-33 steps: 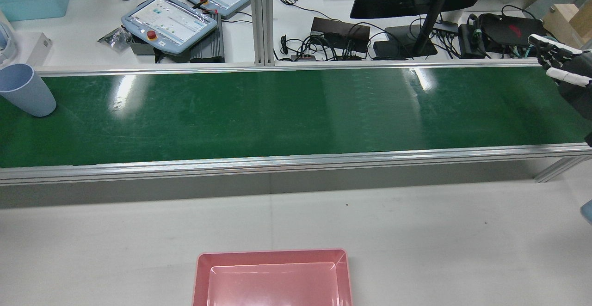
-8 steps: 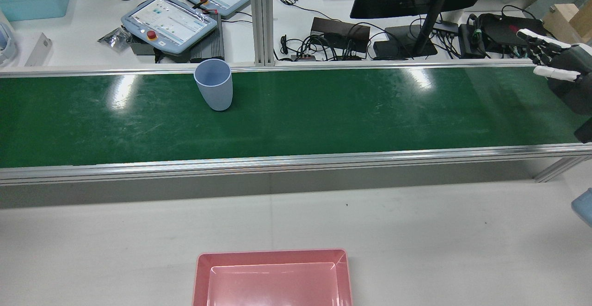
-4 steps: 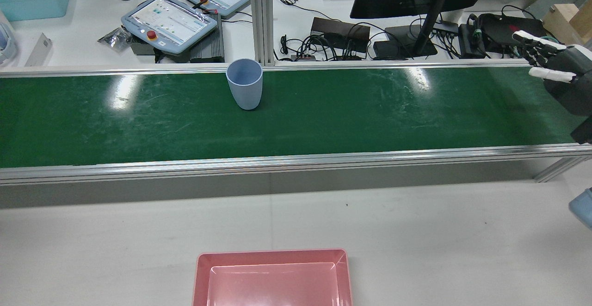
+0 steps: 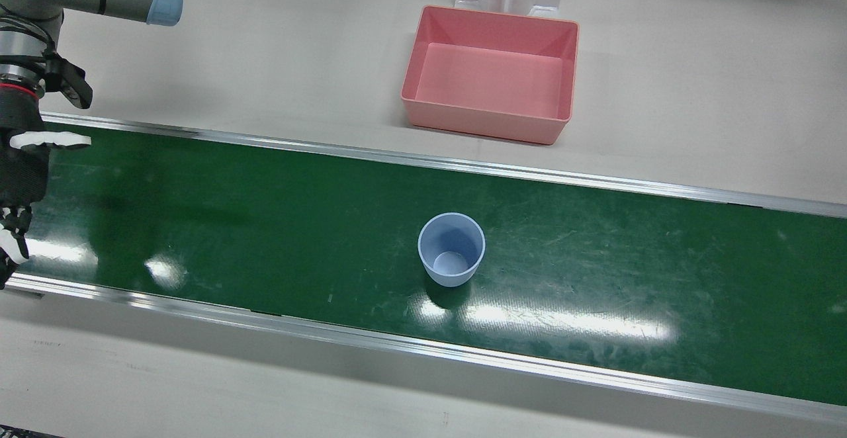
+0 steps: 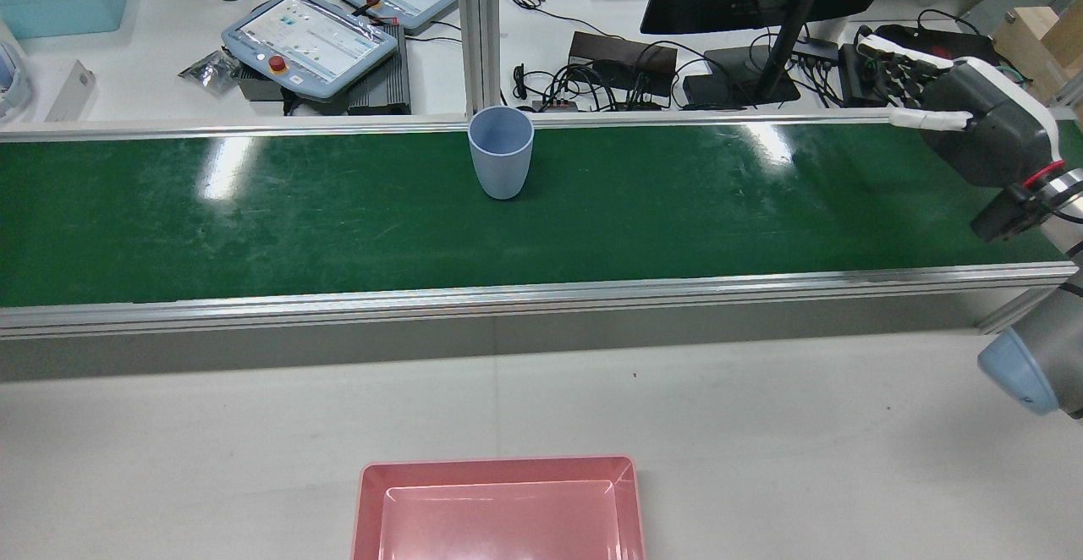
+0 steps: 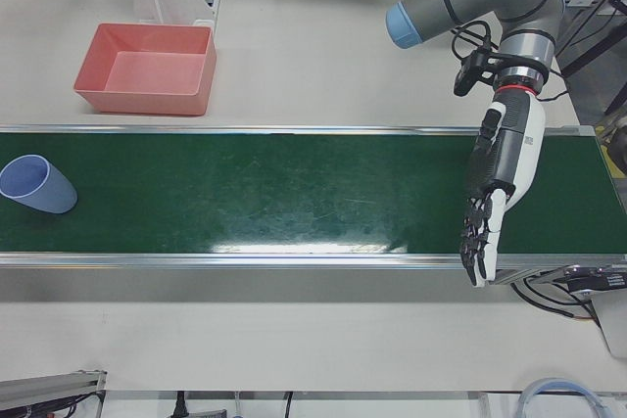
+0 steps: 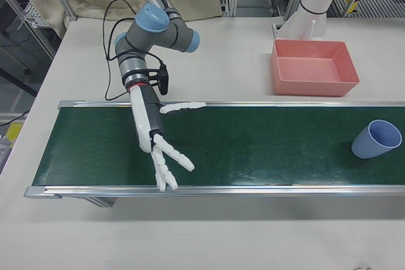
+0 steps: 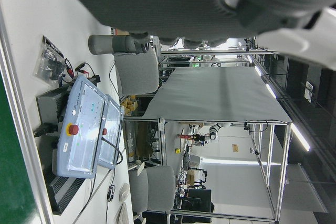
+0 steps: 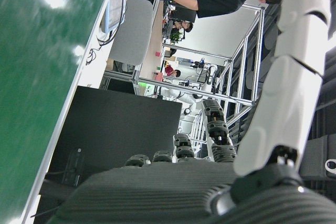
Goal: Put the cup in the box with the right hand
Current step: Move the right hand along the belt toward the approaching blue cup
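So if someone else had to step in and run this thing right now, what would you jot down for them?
Right robot hand: open, fingers spread, holding nothing, hovering over its end of the green belt.
Left robot hand: open and empty, over the opposite end of the belt.
Blue cup: upright on the belt, near its far edge in the rear view, roughly mid-length, well away from both hands.
Pink box: empty, on the white table beside the belt.
Done: nothing yet; the cup is untouched.
Left: grasp the cup with the right robot hand, carry it over and set it in the box.
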### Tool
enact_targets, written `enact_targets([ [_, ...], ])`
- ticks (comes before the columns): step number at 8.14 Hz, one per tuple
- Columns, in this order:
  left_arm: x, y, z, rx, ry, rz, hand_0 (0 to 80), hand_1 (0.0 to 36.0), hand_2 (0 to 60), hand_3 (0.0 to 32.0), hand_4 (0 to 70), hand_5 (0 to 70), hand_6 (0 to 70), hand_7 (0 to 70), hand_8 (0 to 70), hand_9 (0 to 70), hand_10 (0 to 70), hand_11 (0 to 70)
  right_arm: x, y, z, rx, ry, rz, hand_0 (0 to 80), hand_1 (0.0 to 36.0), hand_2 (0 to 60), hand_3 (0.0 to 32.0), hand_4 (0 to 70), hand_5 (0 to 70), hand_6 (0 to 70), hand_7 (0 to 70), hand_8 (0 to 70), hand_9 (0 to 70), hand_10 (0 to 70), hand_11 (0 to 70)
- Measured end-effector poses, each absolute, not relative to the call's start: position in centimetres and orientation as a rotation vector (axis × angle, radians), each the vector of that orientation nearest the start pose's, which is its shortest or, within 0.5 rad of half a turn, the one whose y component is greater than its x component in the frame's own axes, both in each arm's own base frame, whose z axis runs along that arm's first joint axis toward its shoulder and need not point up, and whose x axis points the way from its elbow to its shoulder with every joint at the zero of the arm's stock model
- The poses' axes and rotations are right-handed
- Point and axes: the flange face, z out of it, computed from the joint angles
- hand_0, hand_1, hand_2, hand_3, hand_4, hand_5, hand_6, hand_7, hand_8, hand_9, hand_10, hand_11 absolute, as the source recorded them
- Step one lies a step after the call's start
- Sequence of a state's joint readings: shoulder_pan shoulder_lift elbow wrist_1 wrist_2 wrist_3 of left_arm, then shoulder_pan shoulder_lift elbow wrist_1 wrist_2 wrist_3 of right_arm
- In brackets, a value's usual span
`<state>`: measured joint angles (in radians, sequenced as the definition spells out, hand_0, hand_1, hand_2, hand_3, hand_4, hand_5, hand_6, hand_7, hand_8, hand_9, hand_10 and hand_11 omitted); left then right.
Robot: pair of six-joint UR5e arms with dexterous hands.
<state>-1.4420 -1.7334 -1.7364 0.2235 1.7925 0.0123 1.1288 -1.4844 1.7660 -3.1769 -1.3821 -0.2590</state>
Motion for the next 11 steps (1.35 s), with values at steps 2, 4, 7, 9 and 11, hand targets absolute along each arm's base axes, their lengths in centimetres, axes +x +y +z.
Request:
enact_targets([
  [2, -4.0, -55.7, 54.4, -0.340, 2.131, -1.912, 0.0, 0.0, 0.0, 0.0, 0.0, 0.0, 0.0, 0.0, 0.0, 0.0, 0.0, 0.0, -12.6, -54.9, 49.5, 0.028, 2.828, -2.029, 49.4, 19.2, 12.1, 0.0, 5.9, 4.4, 4.6, 15.8, 0.0, 3.0, 0.0, 0.0],
  [4, -4.0, -55.7, 54.5, -0.340, 2.131, -1.912, 0.0, 0.0, 0.0, 0.0, 0.0, 0.0, 0.0, 0.0, 0.0, 0.0, 0.0, 0.0, -14.9, -54.5, 47.5, 0.013, 2.865, -2.030, 49.8, 19.3, 12.0, 0.0, 6.4, 4.5, 4.7, 16.1, 0.0, 3.2, 0.0, 0.0],
  [7, -4.0, -55.7, 54.5, -0.339, 2.131, -1.913, 0.0, 0.0, 0.0, 0.0, 0.0, 0.0, 0.0, 0.0, 0.0, 0.0, 0.0, 0.0, -14.9, -54.0, 49.0, -0.061, 2.803, -2.136, 49.8, 19.1, 10.8, 0.0, 4.7, 4.6, 4.3, 13.6, 0.0, 2.7, 0.0, 0.0],
  [9, -4.0, -55.7, 54.4, -0.340, 2.132, -1.911, 0.0, 0.0, 0.0, 0.0, 0.0, 0.0, 0.0, 0.0, 0.0, 0.0, 0.0, 0.0, -15.1, -53.9, 49.4, -0.028, 2.745, -2.141, 49.6, 18.7, 9.4, 0.0, 2.4, 4.7, 3.9, 10.7, 0.1, 2.8, 0.0, 0.2],
  [11, -4.0, -55.7, 54.4, -0.340, 2.132, -1.911, 0.0, 0.0, 0.0, 0.0, 0.0, 0.0, 0.0, 0.0, 0.0, 0.0, 0.0, 0.0, -16.3, -53.6, 49.6, 0.028, 2.734, -2.147, 49.6, 18.7, 9.6, 0.0, 2.6, 4.7, 4.0, 11.3, 0.1, 2.8, 0.0, 0.5],
])
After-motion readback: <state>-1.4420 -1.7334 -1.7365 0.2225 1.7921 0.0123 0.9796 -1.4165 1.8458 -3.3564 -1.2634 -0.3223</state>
